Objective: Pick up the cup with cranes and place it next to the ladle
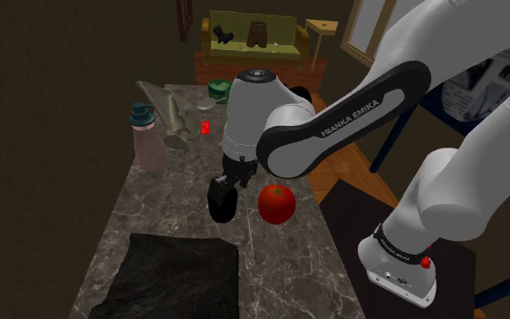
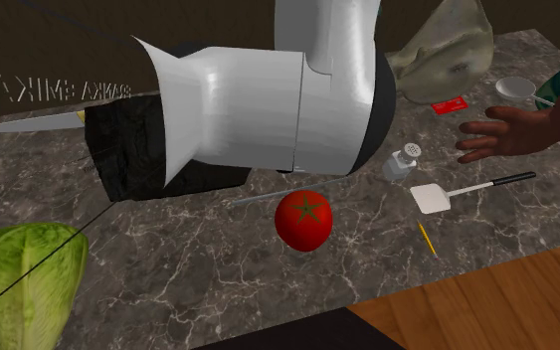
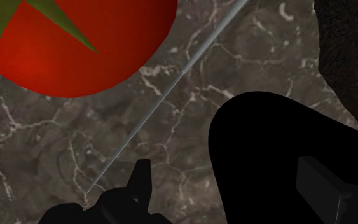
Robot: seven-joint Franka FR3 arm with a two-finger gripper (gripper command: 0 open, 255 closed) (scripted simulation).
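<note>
- Closest to the wrist camera, the gripper is standing with its fingers apart. The cup is showing as a black mass against one finger, while marble is showing between it and the other, so we are judging it not yet clasped.
- We are reading this step as the grasp. The cup is sitting off to one side of the opening, so we are wanting it centred before the fingers close.
- We are advising a straight lift afterwards. The tomato is sitting just beside the cup, and a thin grey rod is lying on the countertop between them.
- We are taking the white-bowled utensil, toward the second exterior view's upper right, for the ladle. It is lying well apart from the tomato, so the carry is looking long.
- We are seeing the cup as plain black all over, taller than it is wide, with no crane pattern showing. It is standing on the dark veined marble below the gripper, at the shoulder view's left of the tomato.
</note>
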